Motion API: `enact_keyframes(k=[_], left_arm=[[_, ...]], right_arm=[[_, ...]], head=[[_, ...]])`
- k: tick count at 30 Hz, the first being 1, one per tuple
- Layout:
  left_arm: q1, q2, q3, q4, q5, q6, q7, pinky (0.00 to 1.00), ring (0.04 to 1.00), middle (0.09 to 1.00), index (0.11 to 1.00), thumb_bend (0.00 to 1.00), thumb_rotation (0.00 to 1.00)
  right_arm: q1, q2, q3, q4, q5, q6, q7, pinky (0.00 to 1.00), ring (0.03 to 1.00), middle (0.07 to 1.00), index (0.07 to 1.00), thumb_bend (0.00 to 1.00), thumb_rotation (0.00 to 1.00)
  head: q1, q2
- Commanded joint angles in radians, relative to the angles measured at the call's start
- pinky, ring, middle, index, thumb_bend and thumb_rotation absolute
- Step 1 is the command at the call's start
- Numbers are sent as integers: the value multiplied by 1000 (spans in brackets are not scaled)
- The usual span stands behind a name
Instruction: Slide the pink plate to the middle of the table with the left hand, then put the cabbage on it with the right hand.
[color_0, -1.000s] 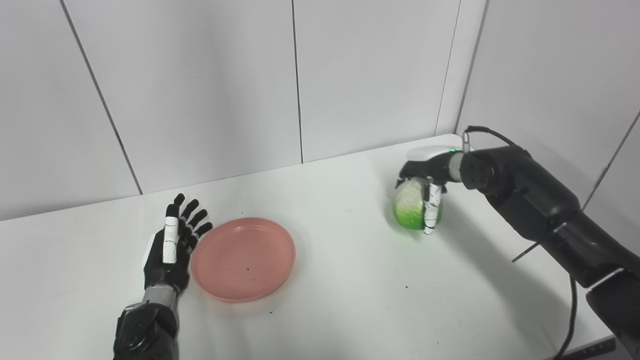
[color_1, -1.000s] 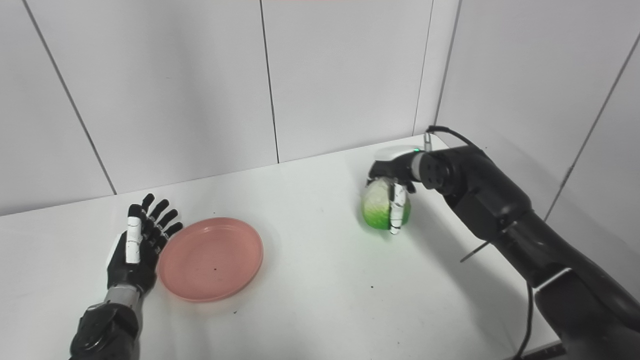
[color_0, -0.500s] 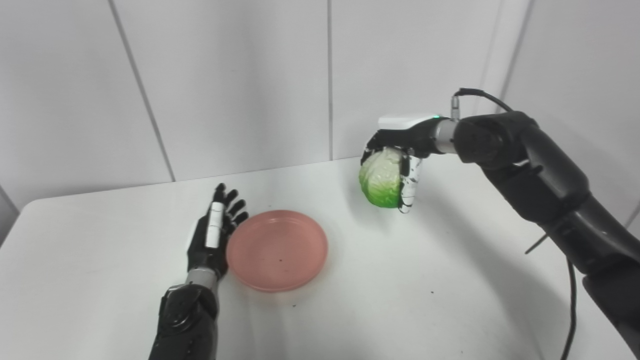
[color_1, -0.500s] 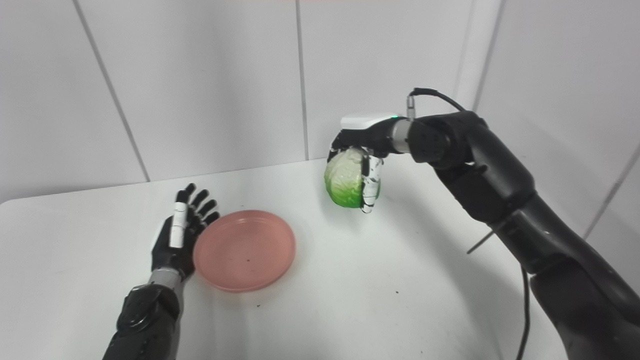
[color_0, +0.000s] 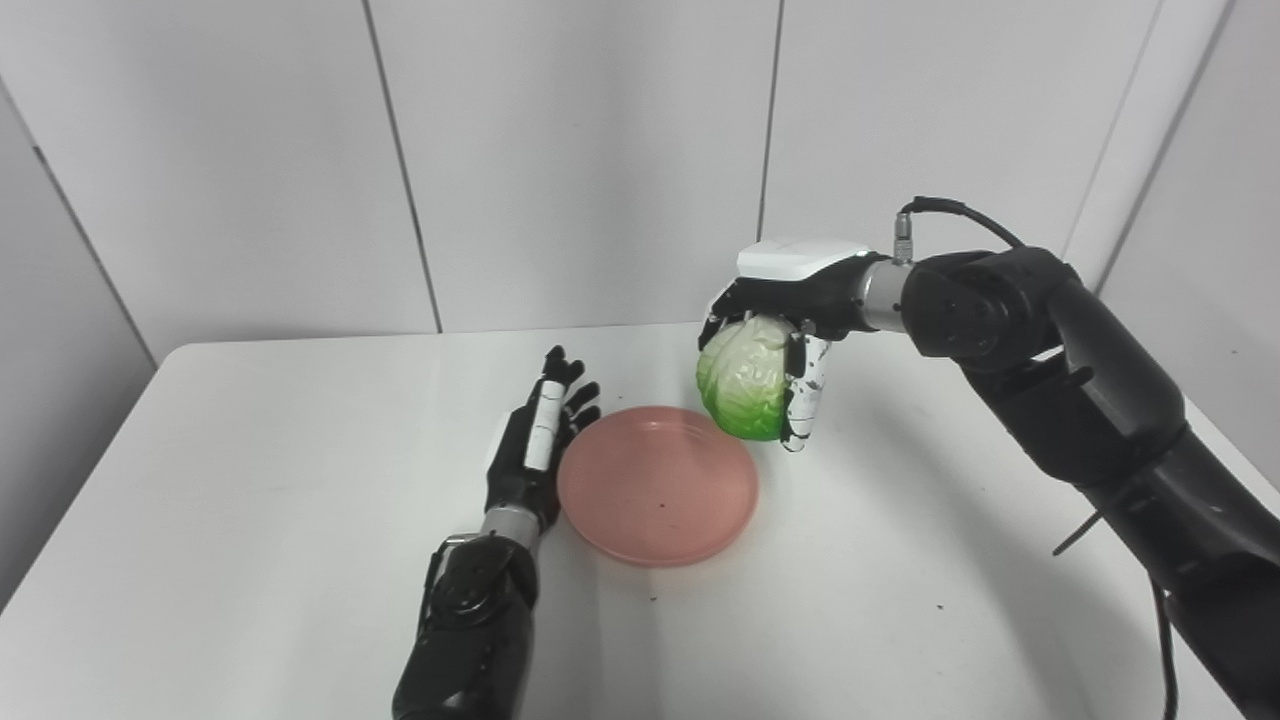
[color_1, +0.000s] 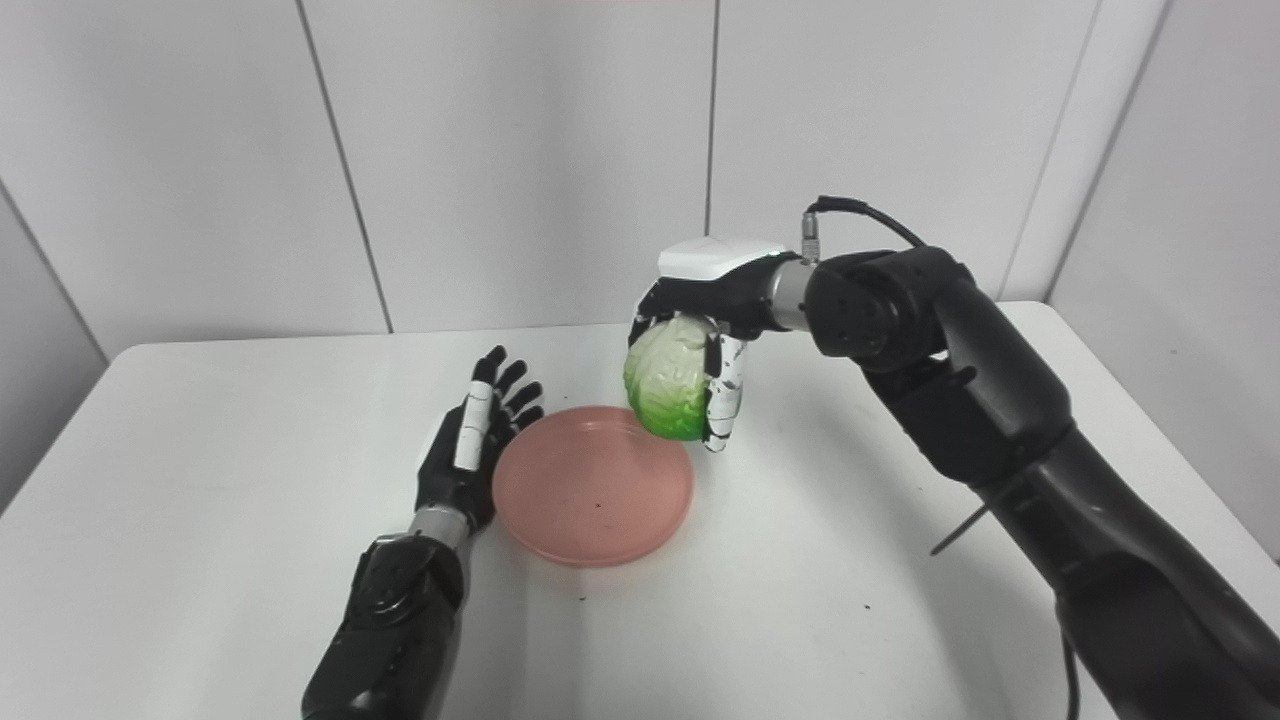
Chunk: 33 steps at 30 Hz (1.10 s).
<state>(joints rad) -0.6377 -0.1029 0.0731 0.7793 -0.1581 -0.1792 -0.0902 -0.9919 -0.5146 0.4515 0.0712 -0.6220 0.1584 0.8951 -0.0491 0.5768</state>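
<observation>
One round, green-and-white cabbage (color_0: 745, 385), likely light and slick, hangs over the shallow pink plate's (color_0: 655, 485) 2 o'clock rim; keep your right hand (color_0: 790, 320) wrapped round it, left hand (color_0: 535, 450) splayed.

Both arms of the humanoid are clad in glossy black shells. The left hand (color_0: 533, 445) is black with jointed fingers; one finger carries a long white panel on its back, and a short metal-grey ring marks the wrist above a bulbous black forearm casing. The right hand (color_0: 790, 300) wears a smooth white cover on its back — a small green light glows at its rear edge — and one finger shows white plating speckled with dark marks. A silver collar joins it to a rounded black joint, where a black cable (color_0: 950, 207) loops out of a metal connector.
</observation>
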Motion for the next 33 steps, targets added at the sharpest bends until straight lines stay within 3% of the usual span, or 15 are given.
enact_keyframes(k=[1,11,12,17,22,27,33], left_arm=[[-18,-8,-9,4,17,0,21,867,899,961,1000,969,891],[-18,-13,-12,10,34,-11,34,853,894,960,1000,959,905],[-17,-16,-12,11,38,-10,42,853,894,960,1000,958,905],[-7,-14,-13,-7,38,-2,51,818,891,959,1000,956,904],[0,-4,-11,-22,38,4,52,886,891,960,1000,934,906],[9,-6,-12,-40,36,20,51,859,886,955,1000,951,908],[14,-8,-9,-46,25,28,42,894,904,960,1000,948,893]], right_arm=[[-82,-4,-9,-4,-13,-45,-35,256,329,479,493,527,0],[-99,19,2,9,-26,-68,-38,260,335,480,494,527,0],[-110,46,6,44,-22,-81,-58,260,335,480,494,527,0],[-129,111,28,154,-35,-127,-126,305,370,482,493,528,0],[-113,122,63,202,-88,-153,-170,272,338,478,493,527,0],[-85,126,62,239,-80,-185,-201,235,295,475,492,528,0],[-63,133,53,270,-67,-214,-238,200,255,473,492,528,0]], head=[[24,-2],[29,-3],[63,-6],[59,-3],[56,1],[49,6],[45,10]])
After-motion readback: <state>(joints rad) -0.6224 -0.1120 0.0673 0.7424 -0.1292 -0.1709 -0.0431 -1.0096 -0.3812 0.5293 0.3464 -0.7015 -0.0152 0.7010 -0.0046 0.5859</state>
